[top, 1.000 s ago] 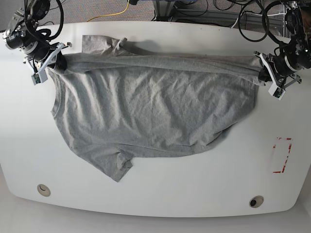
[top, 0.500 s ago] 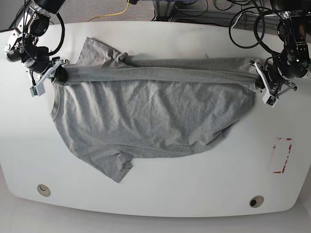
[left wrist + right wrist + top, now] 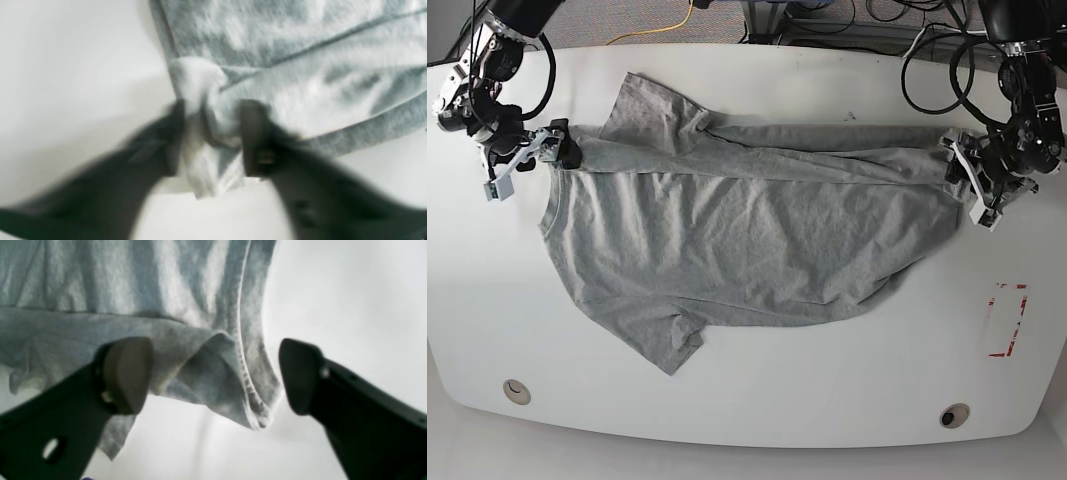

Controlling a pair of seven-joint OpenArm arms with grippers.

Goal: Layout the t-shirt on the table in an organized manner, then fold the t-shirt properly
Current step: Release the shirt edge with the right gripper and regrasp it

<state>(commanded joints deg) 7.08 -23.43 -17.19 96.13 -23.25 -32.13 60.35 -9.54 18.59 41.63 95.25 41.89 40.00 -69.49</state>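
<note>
My left pincer (image 3: 208, 140) sat partly open around a bunched corner of the t-shirt (image 3: 747, 235); right pincer (image 3: 213, 373) gaped wide around the hem, shirt spread on counter (image 3: 827, 400).

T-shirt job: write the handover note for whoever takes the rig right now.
Left gripper: partly open around a bunched corner of the t-shirt.
Right gripper: open, fingers either side of the opposite corner, not pinching it.
The shirt lies across the table, mostly spread but wrinkled, its far edge rolled over, one sleeve curled at the near side.
Done: rough spread.
Left: flatten the rolled edge, smooth out, fold.
</note>
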